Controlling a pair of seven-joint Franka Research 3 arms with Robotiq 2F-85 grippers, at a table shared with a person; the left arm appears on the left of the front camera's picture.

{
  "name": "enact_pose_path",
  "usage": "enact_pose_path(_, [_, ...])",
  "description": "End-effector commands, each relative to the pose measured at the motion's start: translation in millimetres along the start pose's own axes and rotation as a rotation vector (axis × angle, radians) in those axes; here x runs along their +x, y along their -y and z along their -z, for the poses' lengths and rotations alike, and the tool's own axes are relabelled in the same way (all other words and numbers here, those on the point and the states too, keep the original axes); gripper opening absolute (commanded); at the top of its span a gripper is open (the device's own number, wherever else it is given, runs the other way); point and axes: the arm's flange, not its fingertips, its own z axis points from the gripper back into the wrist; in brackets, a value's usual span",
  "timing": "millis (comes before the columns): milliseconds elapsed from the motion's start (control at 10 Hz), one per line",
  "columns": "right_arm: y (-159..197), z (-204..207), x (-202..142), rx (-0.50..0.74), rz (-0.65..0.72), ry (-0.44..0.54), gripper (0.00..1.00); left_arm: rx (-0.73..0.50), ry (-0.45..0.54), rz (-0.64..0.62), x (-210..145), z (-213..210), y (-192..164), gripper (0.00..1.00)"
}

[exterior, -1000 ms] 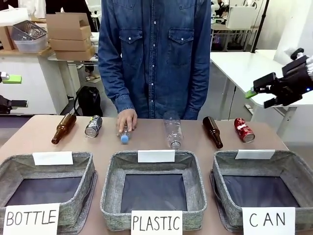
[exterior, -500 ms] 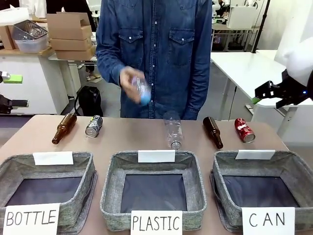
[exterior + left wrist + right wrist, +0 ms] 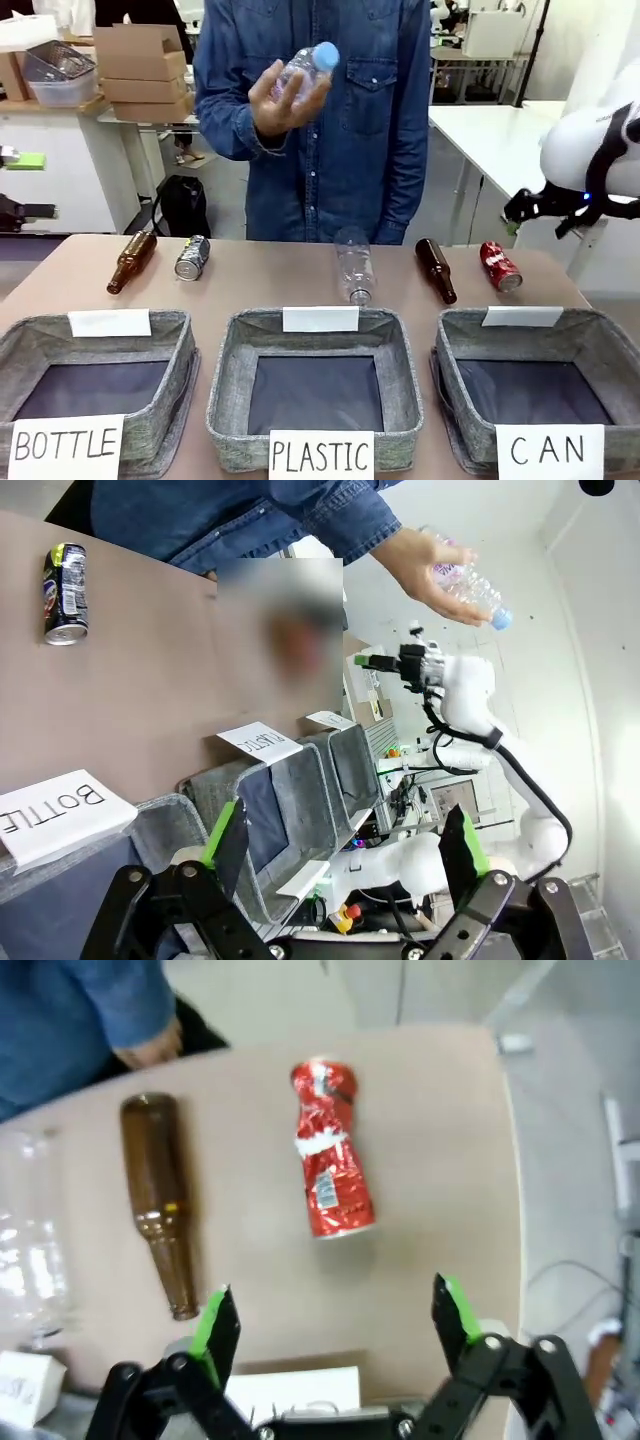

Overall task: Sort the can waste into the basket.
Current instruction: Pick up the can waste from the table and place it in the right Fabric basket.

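0 in the grey fabric CAN basket [image 3: 452, 395] so far. Right gripper [image 3: 335, 1305] has swung over the dented shiny red metal can [image 3: 330, 1175] on the desk [image 3: 440, 1150], fingers apart, so pickup's next I'd guess.

Front view, bottom row, left to right: BOTTLE basket [image 3: 172, 335], PLASTIC basket [image 3: 225, 380], CAN basket [image 3: 447, 372]. Behind them, same order: left glass bottle [image 3: 130, 262], left can [image 3: 191, 257], plastic bottle [image 3: 354, 268], right glass bottle [image 3: 436, 270], right can [image 3: 499, 266], just ahead of my right gripper [image 3: 335, 1310].
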Motion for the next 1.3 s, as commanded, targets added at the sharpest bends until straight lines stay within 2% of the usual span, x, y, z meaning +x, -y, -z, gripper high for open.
enact_pose_path(0, [-5,28,49,0.016,-0.043,-0.140,1.00,-0.023,0.013,0.024,2,2,1,1.00])
enact_pose_path(100, [-3,51,62,0.013,-0.039,-0.196,1.00,-0.023,0.013,0.024,2,2,1,1.00])
enact_pose_path(300, [-5,93,79,-0.007,-0.044,-0.234,1.00,-0.023,0.013,0.024,2,2,1,1.00])
enact_pose_path(500, [-6,110,82,-0.014,-0.028,-0.265,1.00,-0.023,0.013,0.024,2,2,1,1.00])
enact_pose_path(1200, [-9,132,83,-0.054,-0.016,-0.337,1.00,-0.023,0.013,0.024,2,2,1,1.00])
